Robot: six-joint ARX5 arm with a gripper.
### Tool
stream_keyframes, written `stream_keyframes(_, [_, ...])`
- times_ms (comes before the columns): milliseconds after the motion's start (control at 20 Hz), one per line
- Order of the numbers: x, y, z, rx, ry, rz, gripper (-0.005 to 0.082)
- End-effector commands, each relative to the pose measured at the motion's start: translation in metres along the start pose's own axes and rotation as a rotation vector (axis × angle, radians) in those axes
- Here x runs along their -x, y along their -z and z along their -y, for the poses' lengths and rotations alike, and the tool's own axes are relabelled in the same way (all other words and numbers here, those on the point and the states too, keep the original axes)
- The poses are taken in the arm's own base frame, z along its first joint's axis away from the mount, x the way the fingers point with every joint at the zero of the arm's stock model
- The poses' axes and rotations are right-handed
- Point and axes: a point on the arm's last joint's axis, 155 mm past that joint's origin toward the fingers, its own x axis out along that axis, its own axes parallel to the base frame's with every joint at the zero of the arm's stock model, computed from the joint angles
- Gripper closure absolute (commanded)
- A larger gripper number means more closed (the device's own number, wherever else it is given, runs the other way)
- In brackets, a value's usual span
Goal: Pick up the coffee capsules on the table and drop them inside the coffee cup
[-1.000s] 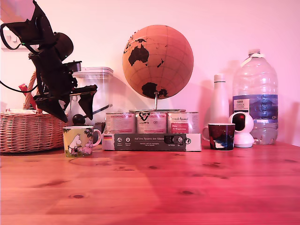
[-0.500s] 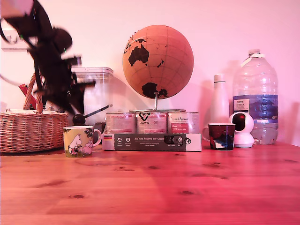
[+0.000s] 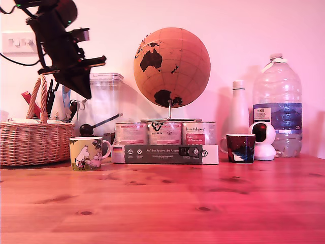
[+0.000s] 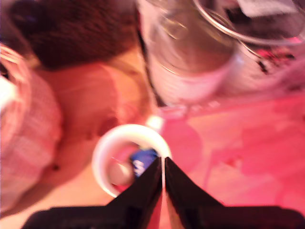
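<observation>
Capsules are seen inside the coffee cup (image 4: 131,160) in the wrist view: a bright blue capsule (image 4: 144,160) lies against the inner wall, and a whitish capsule (image 4: 119,172) rests beside it on the cup floor, blurred. No capsule is seen on the bare table (image 3: 167,203) in the exterior view, so the dropping step is judged finished and the arm is taken to be retreating. The claw (image 4: 163,179) is shown with its two dark fingers nearly together, only a thin slit left between them, and nothing is held. In the exterior view the claw (image 3: 84,79) is raised high above the cup (image 3: 87,153), in front of the clear storage container (image 3: 104,104) and just right of the wicker basket (image 3: 35,140). If any move is called for next, it is judged to be a withdrawal to a rest pose, clear of the basket handle and container.

Compared with the frame half a second ago, the arm is found higher in the exterior view, well clear of the cup's rim; cup, cork globe (image 3: 171,66) and tins (image 3: 165,133) are unmoved.
</observation>
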Motion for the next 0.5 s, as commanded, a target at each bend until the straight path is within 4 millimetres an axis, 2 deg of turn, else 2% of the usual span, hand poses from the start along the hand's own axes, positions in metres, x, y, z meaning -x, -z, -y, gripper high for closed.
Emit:
stream_keyframes(0, [0.003,0.000,0.004,-0.009,0.005,-0.001,0.0791])
stream_keyframes(200, [0.008,0.004,0.006,-0.013,0.007,0.022,0.0791])
stream_keyframes(450, [0.029,0.016,0.008,-0.017,0.003,0.114,0.0791])
